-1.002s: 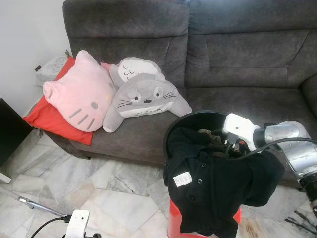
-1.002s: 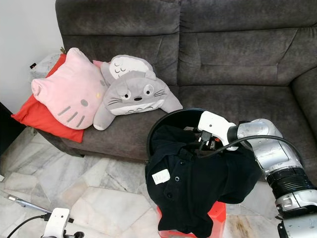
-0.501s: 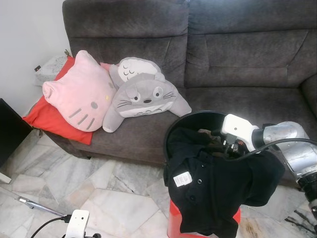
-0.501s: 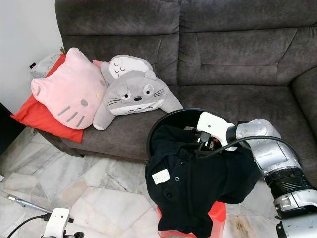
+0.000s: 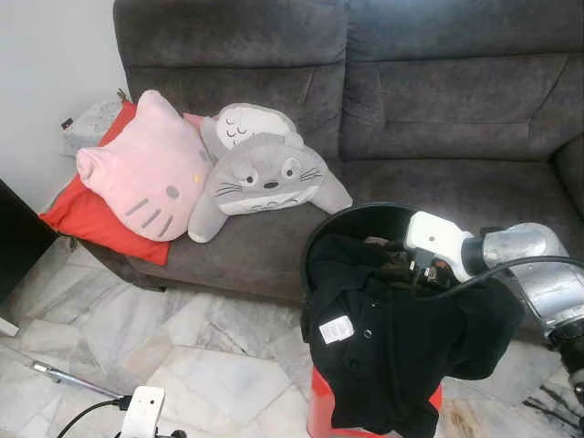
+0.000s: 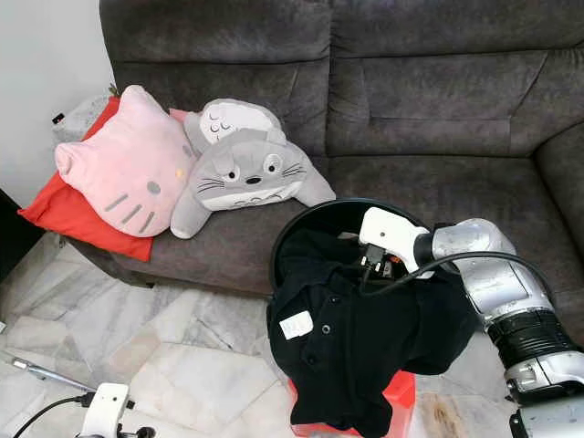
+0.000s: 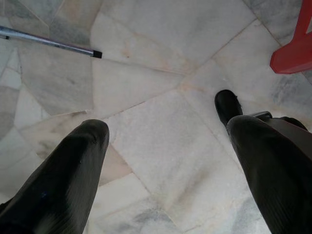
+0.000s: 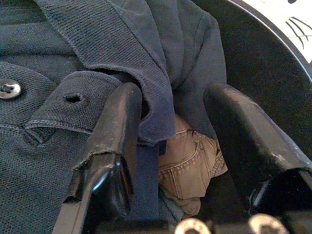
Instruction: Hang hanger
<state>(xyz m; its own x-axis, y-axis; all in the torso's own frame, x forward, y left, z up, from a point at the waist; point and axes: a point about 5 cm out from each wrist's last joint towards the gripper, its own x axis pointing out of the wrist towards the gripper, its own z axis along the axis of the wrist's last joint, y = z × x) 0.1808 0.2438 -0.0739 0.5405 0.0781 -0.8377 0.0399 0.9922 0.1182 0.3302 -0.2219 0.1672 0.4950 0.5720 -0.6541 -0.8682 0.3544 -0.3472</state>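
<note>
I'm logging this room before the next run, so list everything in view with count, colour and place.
Fabric sofa: one, dark grey, against the wall.
Cat-face cushion: one, pink, sofa's left end.
Flat cushion: one, red, under the pink one.
Plush creature cushions: two, grey, beside the pink one.
Round laundry basket: one, black, before the sofa.
Polo shirt: one, black, draped over the basket rim.
Trousers: one, tan, inside the basket.
Plastic stool: one, red, under the basket.
Metal rod: one, silver, on the marble floor.
Left gripper: fingers open, above the floor.
Right gripper: fingers open, around the shirt collar.
</note>
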